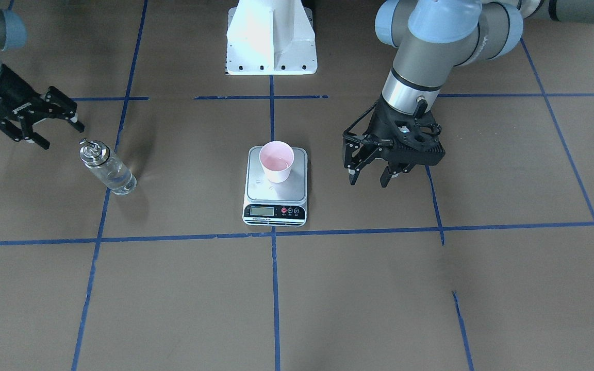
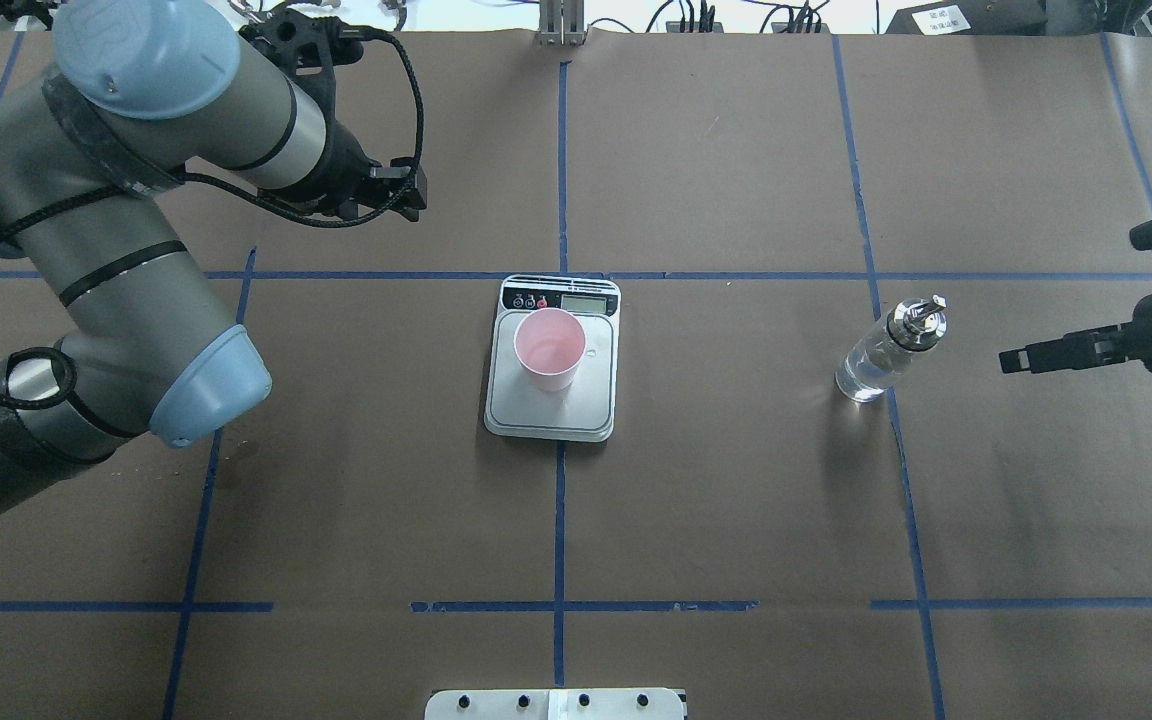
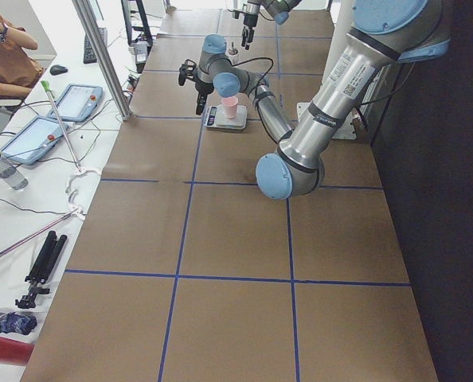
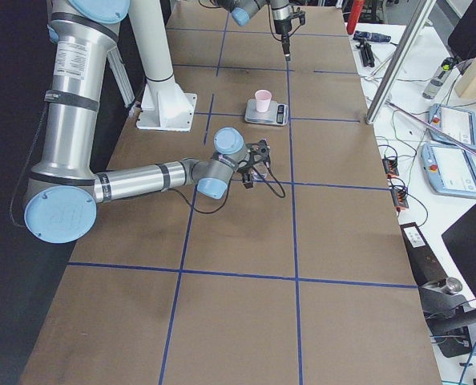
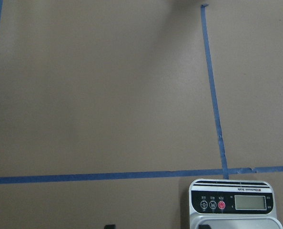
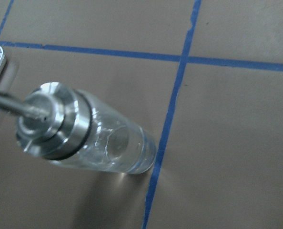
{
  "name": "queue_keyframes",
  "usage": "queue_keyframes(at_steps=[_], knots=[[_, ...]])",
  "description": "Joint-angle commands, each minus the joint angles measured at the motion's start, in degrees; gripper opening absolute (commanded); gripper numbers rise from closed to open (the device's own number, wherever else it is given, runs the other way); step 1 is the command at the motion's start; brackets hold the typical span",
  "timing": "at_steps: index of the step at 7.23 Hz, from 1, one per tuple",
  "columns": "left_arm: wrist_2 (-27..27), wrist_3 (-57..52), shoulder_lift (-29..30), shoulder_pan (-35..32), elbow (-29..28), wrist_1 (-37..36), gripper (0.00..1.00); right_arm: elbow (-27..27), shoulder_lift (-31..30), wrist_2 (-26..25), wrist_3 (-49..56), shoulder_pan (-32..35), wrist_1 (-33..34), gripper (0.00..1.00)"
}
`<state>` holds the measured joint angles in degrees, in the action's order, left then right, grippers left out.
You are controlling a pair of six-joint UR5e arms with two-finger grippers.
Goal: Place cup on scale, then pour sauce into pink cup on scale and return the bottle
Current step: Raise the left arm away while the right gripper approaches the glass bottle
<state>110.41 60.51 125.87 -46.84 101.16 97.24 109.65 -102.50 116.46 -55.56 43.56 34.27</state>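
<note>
The pink cup (image 1: pixel 276 161) stands upright on the scale (image 1: pixel 275 198) at the table's middle, with a little clear liquid in its bottom; it also shows in the overhead view (image 2: pixel 549 347) on the scale (image 2: pixel 551 415). The glass bottle (image 1: pixel 107 167) with its silver spout cap stands upright on the table, part full of clear sauce, and shows in the overhead view (image 2: pixel 884 352) and close up in the right wrist view (image 6: pixel 89 138). My right gripper (image 1: pixel 62 135) is open and empty, a short way from the bottle's cap. My left gripper (image 1: pixel 368 181) is open and empty, hanging beside the scale.
Blue tape lines grid the brown table. The white robot base (image 1: pixel 271 38) stands behind the scale. The scale's display strip (image 5: pixel 234 204) shows in the left wrist view. Tablets, cables and tools lie on side benches (image 3: pixel 37 135) beyond the table's edge.
</note>
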Motion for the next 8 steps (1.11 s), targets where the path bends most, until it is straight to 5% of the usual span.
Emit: queue_keyframes(at_steps=[1, 3, 6, 8], knots=[[0.1, -6.7, -1.1, -2.2, -2.4, 1.6, 0.65, 3.7, -1.6, -17.7, -7.3, -12.6, -0.1, 0.96], [0.0, -8.7, -2.0, -3.1, -2.4, 1.7, 0.65, 4.1, -1.2, -43.4, -8.2, -26.1, 2.5, 1.00], [-0.1, -14.8, -4.6, -3.6, -2.5, 1.5, 0.66, 3.9, 2.2, -56.8, -15.8, -29.4, 9.0, 0.99], [0.2, -25.0, -8.0, -6.8, -3.0, 1.3, 0.68, 2.7, 4.1, -60.6, -19.1, -29.3, 9.8, 0.99]])
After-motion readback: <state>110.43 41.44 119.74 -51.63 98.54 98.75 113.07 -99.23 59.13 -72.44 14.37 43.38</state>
